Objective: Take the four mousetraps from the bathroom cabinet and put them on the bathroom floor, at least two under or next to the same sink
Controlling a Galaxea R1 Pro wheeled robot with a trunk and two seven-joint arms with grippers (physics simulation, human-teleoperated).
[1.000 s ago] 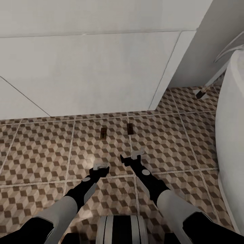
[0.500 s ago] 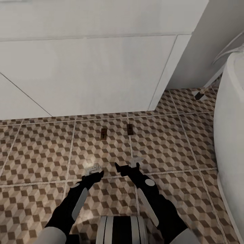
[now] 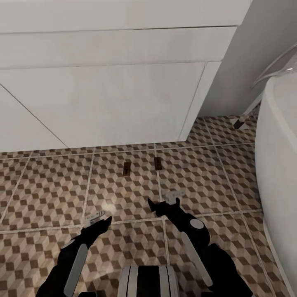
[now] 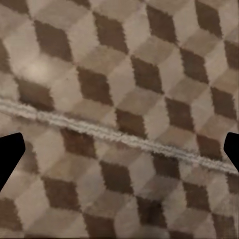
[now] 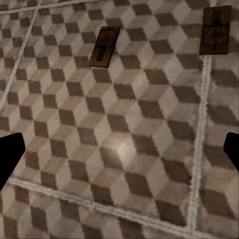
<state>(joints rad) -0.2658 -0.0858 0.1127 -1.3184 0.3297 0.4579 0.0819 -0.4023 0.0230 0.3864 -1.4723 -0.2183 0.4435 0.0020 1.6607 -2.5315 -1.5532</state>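
Two mousetraps lie flat on the cube-pattern bathroom floor [image 3: 49, 194], just in front of the white floating vanity [image 3: 107, 95]: one mousetrap [image 3: 127, 168] to the left and a second mousetrap [image 3: 157, 163] on a grout line. The right wrist view shows the left trap [image 5: 104, 46] and the other trap [image 5: 215, 36] ahead of my open right gripper [image 5: 119, 149]. My right gripper [image 3: 163, 201] hovers near the traps, empty. My left gripper [image 3: 99, 217] is open over bare tiles [image 4: 119, 99]. The sink basin and the cabinet are out of view.
A white bathtub [image 3: 280, 165] curves along the right side. A slanted chrome pipe with a dark foot [image 3: 243, 117] stands in the corner beside it. The vanity front overhangs the floor behind the traps.
The camera has tilted up, showing more of the vanity front. My left arm has drawn back and to the left. The right gripper and both traps have stayed in place.
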